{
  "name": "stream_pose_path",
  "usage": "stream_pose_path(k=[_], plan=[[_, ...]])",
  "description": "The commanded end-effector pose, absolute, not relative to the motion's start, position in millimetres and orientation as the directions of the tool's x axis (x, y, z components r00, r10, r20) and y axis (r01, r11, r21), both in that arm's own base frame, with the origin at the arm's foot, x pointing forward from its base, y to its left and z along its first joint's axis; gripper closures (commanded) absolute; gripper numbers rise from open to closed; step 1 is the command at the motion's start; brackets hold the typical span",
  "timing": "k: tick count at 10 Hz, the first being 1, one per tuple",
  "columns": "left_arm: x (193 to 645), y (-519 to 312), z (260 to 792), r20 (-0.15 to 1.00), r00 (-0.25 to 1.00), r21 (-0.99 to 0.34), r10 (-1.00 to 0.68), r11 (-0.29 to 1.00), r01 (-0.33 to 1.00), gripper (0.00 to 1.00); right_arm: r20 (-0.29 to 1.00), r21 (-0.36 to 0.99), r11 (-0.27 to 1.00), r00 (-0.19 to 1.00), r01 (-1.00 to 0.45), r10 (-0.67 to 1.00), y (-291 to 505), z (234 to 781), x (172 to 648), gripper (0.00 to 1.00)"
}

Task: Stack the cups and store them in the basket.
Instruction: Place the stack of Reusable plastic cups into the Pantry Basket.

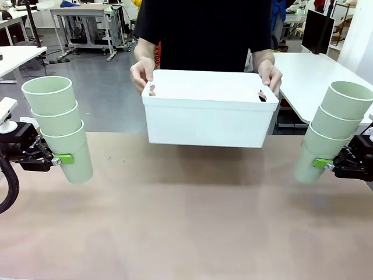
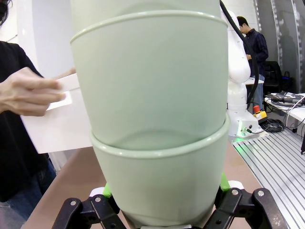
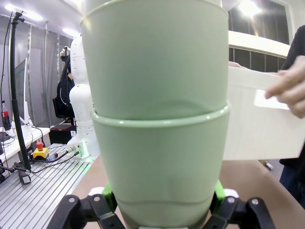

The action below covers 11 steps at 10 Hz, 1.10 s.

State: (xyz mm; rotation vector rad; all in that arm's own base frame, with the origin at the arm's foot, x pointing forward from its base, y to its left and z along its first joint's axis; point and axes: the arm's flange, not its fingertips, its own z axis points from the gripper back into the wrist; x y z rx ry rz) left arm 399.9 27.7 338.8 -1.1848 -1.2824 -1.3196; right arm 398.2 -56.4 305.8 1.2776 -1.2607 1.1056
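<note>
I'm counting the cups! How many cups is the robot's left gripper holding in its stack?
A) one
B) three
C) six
B: in the front view the left gripper is clamped on the bottom of a stack of cups that shows three rims, each cup nested in the one below.

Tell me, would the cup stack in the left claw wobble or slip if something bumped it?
Probably a bit wobbly: the stack is three cups tall, leaning, and the left claw pinches only the bottom one. The smooth plastic looks slippery, though the green pads likely help. It's probably light: the top cup is empty.
</note>
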Motion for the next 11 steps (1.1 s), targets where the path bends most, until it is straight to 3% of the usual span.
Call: stream_pose_path(k=[1, 11], plan=[[398.1, 29.4, 342.5, 0.992, -0.123, 0.124, 0.018, -0.039, 0.991, 0.12, 0.995, 0.033, 0.023, 0.031, -0.999, -0.094, -56.8, 310.1, 399.9, 0.14], [398.1, 29.4, 342.5, 0.992, -0.123, 0.124, 0.018, -0.039, 0.991, 0.12, 0.995, 0.033, 0.023, 0.031, -0.999, -0.094, -56.8, 310.1, 399.9, 0.14]])
